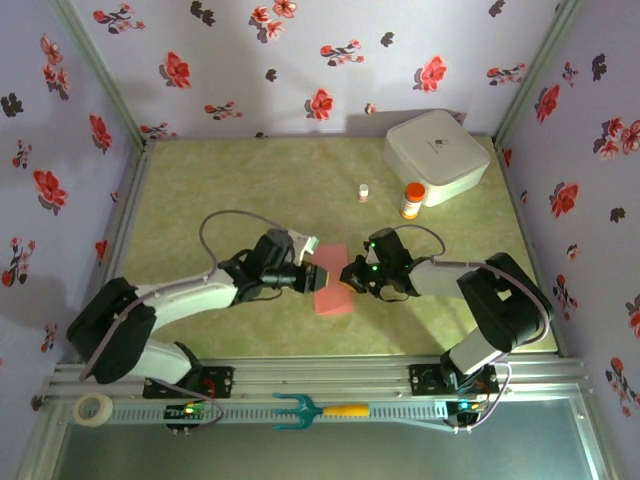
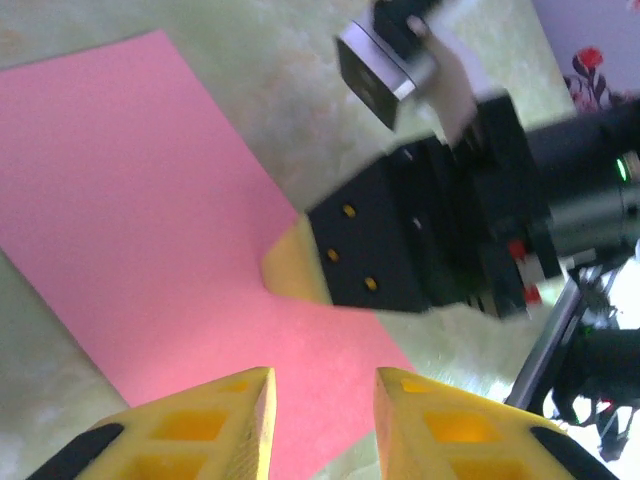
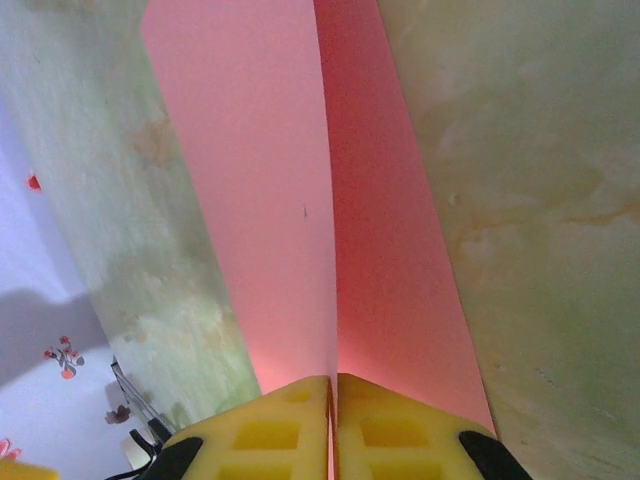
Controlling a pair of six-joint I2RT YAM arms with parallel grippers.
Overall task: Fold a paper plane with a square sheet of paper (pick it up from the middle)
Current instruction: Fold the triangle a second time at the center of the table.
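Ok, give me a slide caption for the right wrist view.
Right claw shut on the salmon-pink sheet of paper, lighter and darker panels meeting at a crease, green tabletop beneath.

Bare mat (image 1: 220, 180) left; box (image 1: 437, 155) far-right

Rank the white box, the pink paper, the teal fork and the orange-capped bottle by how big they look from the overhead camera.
1. white box
2. pink paper, partly hidden
3. teal fork, longer than the paper but thin, so these two are close
4. orange-capped bottle

Floral lilac walls (image 1: 300, 60), mottled green tabletop (image 1: 250, 180)
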